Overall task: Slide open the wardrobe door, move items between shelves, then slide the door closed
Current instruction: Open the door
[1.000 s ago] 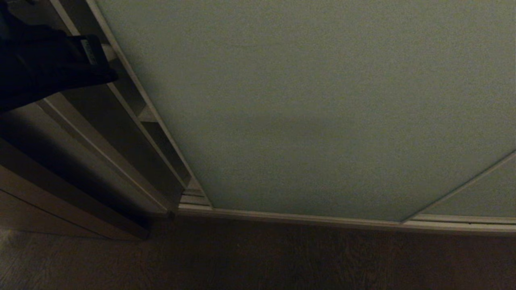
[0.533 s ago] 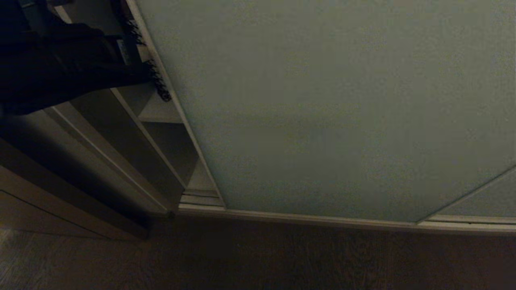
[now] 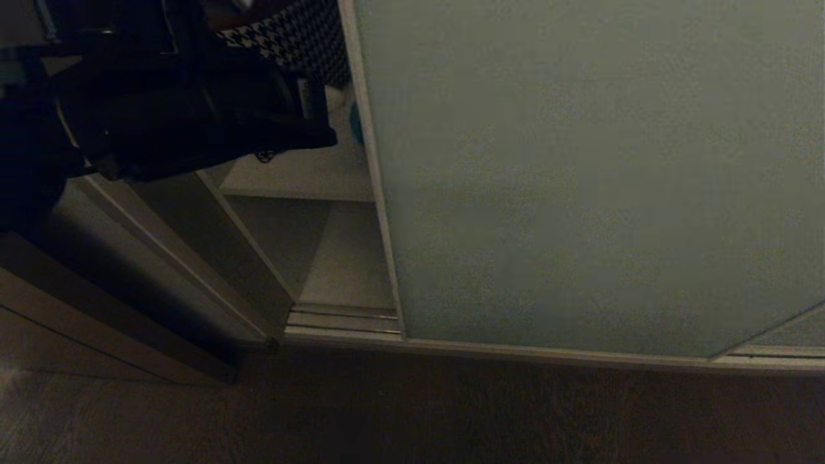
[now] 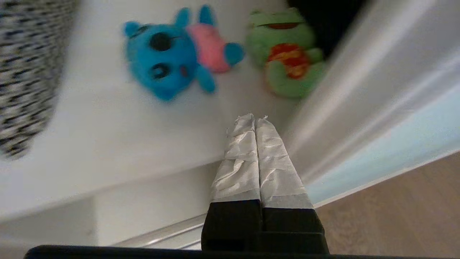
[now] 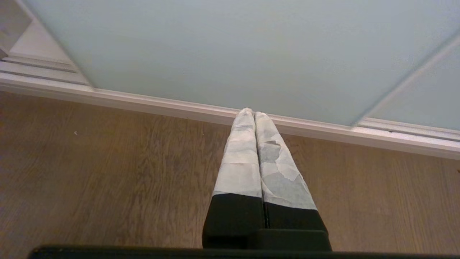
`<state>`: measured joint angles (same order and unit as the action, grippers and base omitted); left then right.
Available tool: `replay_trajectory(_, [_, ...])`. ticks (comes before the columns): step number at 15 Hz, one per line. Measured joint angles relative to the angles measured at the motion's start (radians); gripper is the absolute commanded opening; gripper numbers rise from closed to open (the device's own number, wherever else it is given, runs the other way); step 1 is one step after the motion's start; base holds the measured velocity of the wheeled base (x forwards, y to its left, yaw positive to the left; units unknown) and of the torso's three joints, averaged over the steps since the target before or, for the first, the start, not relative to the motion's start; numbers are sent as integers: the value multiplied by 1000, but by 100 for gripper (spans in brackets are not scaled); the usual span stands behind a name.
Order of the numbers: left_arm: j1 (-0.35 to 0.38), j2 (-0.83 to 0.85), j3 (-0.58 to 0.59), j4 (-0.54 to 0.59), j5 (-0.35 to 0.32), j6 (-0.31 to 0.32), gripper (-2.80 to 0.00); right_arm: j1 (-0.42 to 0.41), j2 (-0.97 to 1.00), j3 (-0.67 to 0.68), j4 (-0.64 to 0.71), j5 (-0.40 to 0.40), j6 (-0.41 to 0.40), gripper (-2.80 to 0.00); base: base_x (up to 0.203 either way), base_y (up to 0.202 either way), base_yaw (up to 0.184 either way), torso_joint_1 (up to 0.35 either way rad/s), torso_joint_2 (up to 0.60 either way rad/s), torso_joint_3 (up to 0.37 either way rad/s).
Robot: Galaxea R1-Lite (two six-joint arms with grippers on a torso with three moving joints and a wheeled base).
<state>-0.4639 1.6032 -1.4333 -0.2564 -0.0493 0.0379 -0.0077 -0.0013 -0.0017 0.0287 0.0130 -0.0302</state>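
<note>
sliding wardrobe door (image 3: 580, 180) part-open | left wrist only: green toy (image 4: 287, 54) | left end effector (image 4: 254, 118) together

The sliding wardrobe door (image 3: 580, 180) looks matt and smooth, a bit like frosted glass, and its frame (image 4: 345, 90) looks like shiny brushed metal. The shelf (image 4: 107, 144) is a smooth white board with a soft shine. The blue toy (image 4: 165, 61) and the green toy (image 4: 287, 57) are soft, fuzzy cloth (the blue one has a pink cloth part). A black-and-white checked bag stands on the shelf. The floor (image 5: 107, 172) is wood with lines of grain, not shiny. The left gripper (image 4: 255, 118) and the right gripper (image 5: 251, 111) have black plastic fingers wrapped in wrinkly white tape that looks like paper.
</note>
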Motion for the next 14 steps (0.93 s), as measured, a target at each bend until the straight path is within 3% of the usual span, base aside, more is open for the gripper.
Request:
replay_trajectory(5, [-130,99,-74,-2,13,2,-280,0,0,0,0,0,0,-280,0,0,0,0,0,0])
replay_trajectory(9, [-236,202,-169,-4,74,5,-280,0,0,0,0,0,0,-280,0,0,0,0,0,0])
replay_trajectory(14, [-229,227,-188,-7,123,-5,-280,0,0,0,0,0,0,-280,0,0,0,0,0,0])
